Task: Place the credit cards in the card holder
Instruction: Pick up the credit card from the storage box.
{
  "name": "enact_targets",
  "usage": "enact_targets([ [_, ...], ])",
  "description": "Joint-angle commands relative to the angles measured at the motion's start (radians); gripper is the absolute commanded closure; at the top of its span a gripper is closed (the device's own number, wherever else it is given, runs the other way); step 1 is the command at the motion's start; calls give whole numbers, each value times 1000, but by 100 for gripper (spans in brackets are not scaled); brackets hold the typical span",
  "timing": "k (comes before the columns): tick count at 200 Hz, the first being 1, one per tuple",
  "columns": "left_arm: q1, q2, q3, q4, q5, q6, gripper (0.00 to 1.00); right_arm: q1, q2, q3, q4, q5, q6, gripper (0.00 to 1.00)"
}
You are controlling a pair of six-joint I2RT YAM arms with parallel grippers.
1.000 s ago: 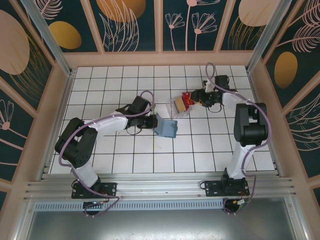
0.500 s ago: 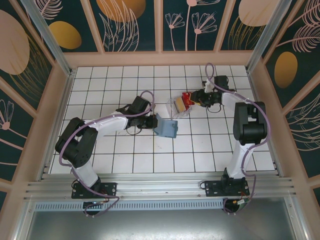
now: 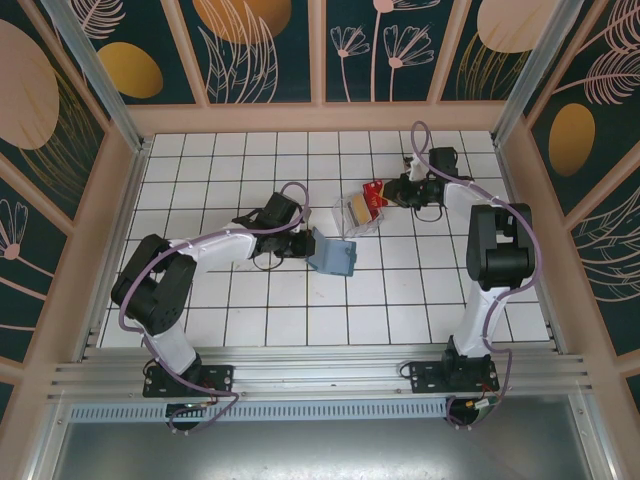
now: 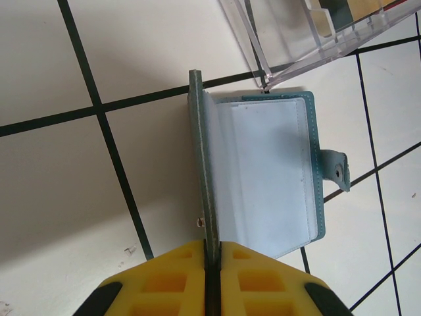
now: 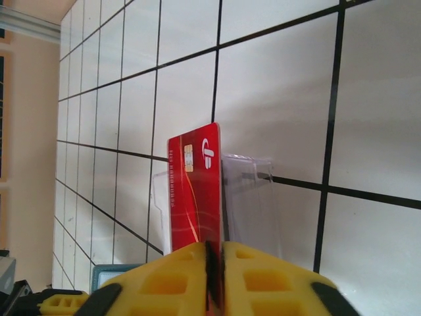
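The teal card holder [image 3: 334, 257] lies open on the tiles, grey inner face [image 4: 263, 178] up. One flap stands on edge, and my left gripper [image 4: 212, 245] is shut on it [image 3: 308, 245]. A red credit card [image 5: 194, 197] with a chip stands upright over the clear plastic box [image 5: 253, 204], clamped at its lower edge by my right gripper [image 5: 214, 247]. From above, the red card [image 3: 374, 189] sits at the box's far right side, with the right gripper [image 3: 388, 193] just right of it. Yellow cards [image 3: 355, 208] stay inside the box.
The clear box [image 3: 357, 213] stands just beyond the card holder, its corner [image 4: 263, 82] almost touching the holder's far edge. Wooden walls ring the white tiled table [image 3: 250, 300]. Open tiles lie near and to both sides.
My right gripper has shut on the red card, and the card has shifted slightly toward the far side. The left arm and the card holder have not moved.
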Motion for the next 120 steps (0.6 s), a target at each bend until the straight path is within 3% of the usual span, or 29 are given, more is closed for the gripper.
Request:
enact_targets([
  [1, 2, 9, -8, -3, -10, -6, 88, 1, -32, 8, -26, 30, -18, 91],
  [47, 2, 1, -43, 28, -14, -20, 90, 1, -84, 3, -24, 16, -4, 99],
  [120, 2, -85, -157, 114, -27, -74, 96, 47, -218, -44, -1, -54, 68, 100],
])
